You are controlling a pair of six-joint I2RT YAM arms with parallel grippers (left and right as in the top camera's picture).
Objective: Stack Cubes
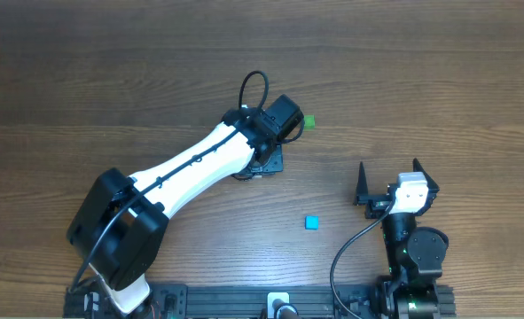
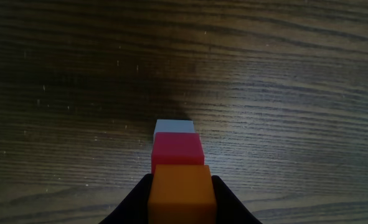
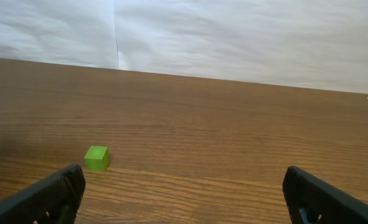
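My left claw (image 2: 181, 208) pinches orange cube (image 2: 181, 185), sitting over red cube (image 2: 177, 151) and grey cube (image 2: 174, 127). Right claw (image 3: 184, 186) spread wide.

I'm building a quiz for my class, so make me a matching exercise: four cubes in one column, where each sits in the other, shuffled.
1 orange cube
2 red cube
3 green cube
4 blue cube

A loose, nearer the arm bases
B directly under the orange cube
C held in the left gripper
D loose, farther from the arm bases

Pairs: 1-C, 2-B, 3-D, 4-A
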